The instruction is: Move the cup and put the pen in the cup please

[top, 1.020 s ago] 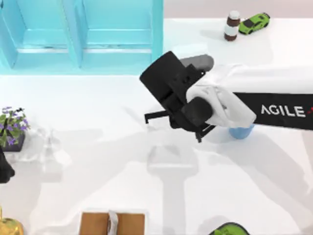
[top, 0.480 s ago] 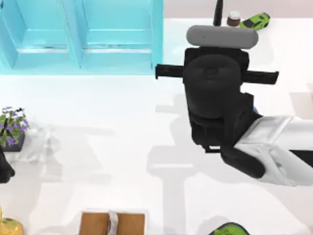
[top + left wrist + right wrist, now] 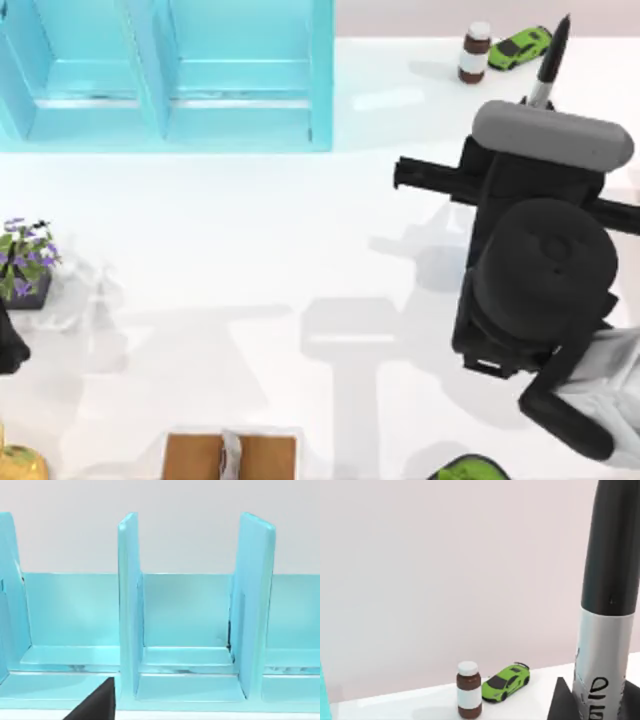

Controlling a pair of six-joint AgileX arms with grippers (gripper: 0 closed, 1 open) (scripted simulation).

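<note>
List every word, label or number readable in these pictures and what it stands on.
Pen: dark marks on its grey band, cut off at the picture's edge, not readable.
Bottle: white label, blank as far as can be told.
Green car: no text seen.
Nothing else carries writing.

You're looking at a rendered tabletop test scene: a plain white table (image 3: 200,260) scattered with an odd mix, a turquoise shelf rack (image 3: 165,75), toy car (image 3: 520,46), and potted flowers (image 3: 25,262).
</note>
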